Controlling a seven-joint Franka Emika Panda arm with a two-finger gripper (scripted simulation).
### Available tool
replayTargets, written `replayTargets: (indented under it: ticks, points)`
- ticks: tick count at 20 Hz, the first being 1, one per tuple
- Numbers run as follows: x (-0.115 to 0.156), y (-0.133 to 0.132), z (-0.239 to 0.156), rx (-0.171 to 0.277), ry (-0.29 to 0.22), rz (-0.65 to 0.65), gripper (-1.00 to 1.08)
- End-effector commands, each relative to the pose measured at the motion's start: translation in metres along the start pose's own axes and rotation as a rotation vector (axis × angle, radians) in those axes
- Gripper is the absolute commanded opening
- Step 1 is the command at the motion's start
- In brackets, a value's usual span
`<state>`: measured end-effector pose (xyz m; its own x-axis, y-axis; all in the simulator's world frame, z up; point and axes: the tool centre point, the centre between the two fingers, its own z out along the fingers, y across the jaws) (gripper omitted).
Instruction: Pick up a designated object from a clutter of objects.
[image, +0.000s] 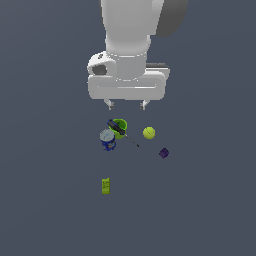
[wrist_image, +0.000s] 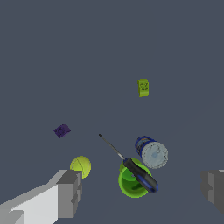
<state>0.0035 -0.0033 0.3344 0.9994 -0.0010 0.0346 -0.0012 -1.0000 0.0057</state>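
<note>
The small dark purple cube lies on the grey floor, apart from the other items and toward the exterior view's right. My gripper hangs open above the green cup, holding nothing. A dark thin tool rests across the cup. A blue can with a grey lid stands beside the cup. Between the cup and the cube sits the yellow-green ball.
A small green box lies alone, nearer the exterior view's bottom than the can. The flat grey floor spreads around all the items.
</note>
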Motion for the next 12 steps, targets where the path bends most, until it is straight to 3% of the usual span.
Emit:
replayTargets:
  ticks: [1, 12]
  points:
    - [0.000, 0.000, 0.000, 0.000, 0.000, 0.000, 1.00]
    - [0.002, 0.000, -0.014, 0.020, 0.008, 0.044, 1.00]
